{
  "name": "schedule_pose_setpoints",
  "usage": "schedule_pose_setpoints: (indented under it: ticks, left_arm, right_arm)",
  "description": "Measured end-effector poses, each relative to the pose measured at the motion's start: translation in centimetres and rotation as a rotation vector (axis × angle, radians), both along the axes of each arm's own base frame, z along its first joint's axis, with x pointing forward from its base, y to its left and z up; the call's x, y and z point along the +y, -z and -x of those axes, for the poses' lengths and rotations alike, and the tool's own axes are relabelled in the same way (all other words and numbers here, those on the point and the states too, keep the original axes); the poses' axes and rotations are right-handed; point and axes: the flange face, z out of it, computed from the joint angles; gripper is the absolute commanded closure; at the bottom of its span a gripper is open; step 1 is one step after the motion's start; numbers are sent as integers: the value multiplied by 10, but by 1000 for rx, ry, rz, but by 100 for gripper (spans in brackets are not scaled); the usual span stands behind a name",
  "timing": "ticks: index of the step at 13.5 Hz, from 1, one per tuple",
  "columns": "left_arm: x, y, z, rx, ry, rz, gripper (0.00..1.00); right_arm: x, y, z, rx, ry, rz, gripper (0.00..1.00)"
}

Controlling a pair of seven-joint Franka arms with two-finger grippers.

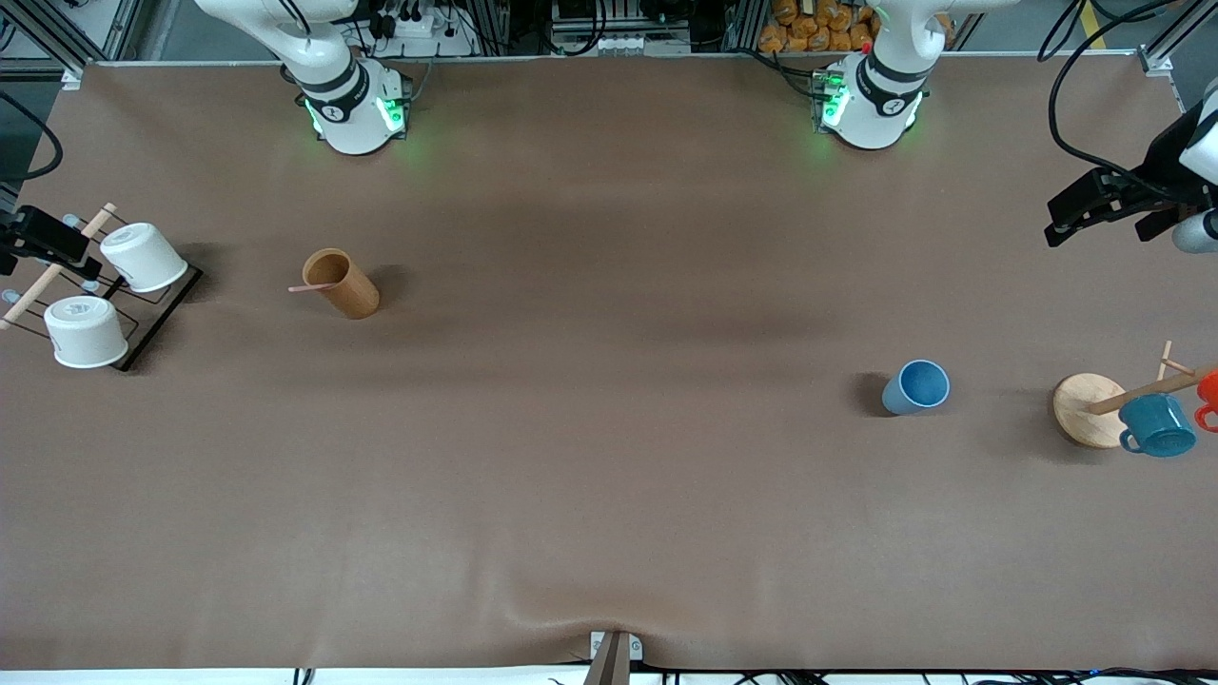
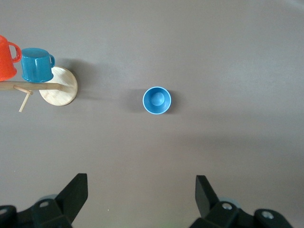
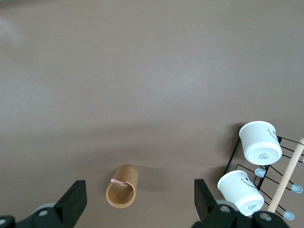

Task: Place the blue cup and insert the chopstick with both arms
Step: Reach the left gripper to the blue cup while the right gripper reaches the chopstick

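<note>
The blue cup (image 1: 915,388) stands upright and empty on the table toward the left arm's end; it also shows in the left wrist view (image 2: 156,100). The pale-pink chopstick (image 1: 307,286) leans in a brown cylindrical cup (image 1: 343,283) toward the right arm's end, its tip over the rim; both show in the right wrist view, chopstick (image 3: 118,182) and cup (image 3: 122,192). My left gripper (image 1: 1094,224) hangs high, open and empty (image 2: 141,183). My right gripper (image 1: 43,238) hangs high over the wire rack, open and empty (image 3: 140,186).
A wooden mug tree (image 1: 1085,409) holds a teal mug (image 1: 1156,425) and an orange mug (image 1: 1208,390) beside the blue cup. A black wire rack (image 1: 157,319) with two white cups (image 1: 143,257) stands at the right arm's end.
</note>
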Motion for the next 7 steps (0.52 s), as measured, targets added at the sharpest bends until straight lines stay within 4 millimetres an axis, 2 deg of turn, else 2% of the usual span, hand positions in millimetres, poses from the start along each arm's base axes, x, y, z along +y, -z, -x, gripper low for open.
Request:
schedule_pose_setpoints:
  ticks: [7]
  left_arm:
    - [3,4,-2,8,-1,0,0]
  right_arm:
    - [2,3,1,20,-3,-2,0]
